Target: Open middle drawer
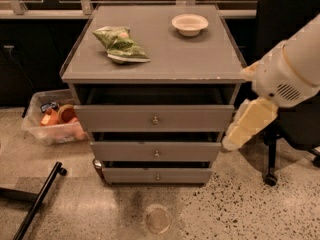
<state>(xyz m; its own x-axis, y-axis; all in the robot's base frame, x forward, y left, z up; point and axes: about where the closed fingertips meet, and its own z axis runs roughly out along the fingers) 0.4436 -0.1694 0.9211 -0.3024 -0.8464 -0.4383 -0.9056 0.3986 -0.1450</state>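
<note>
speckled stone floor (pixel 240 209) runs under a grey desk (pixel 165 59) with three drawers stacked in its front, set against a dark wall with a pale rail along it. the middle drawer (pixel 125 151) is the second one down, a flat grey front with a small round metal knob (pixel 156 153) at its centre. a dark gap shows above its top edge, and it seems pushed in or nearly so. above it sits the top drawer (pixel 110 118), taller in the front, with its own knob; below it sits the bottom drawer (pixel 130 175), the shortest.

the hand (pixel 236 139) hangs at the right of the drawer stack, a cream-coloured piece slanting down and to the left from the thick white arm (pixel 290 71). its lower tip lies just beside the right end of the middle drawer front and well apart from the knob. whether the hand is wide or narrow i cannot tell, and it holds nothing that shows.

on the desk top a green snack bag (pixel 120 44) lies toward the left and a pale bowl (pixel 190 24) stands toward the back right, well apart. a black office chair (pixel 285 29) stands behind the arm at the right. left of the desk, a clear plastic bin (pixel 35 129) on the floor holds orange things. a black bar (pixel 37 201) slants across the lower left corner, and a faint round mark (pixel 158 219) shows on the floor in front of the drawers.
</note>
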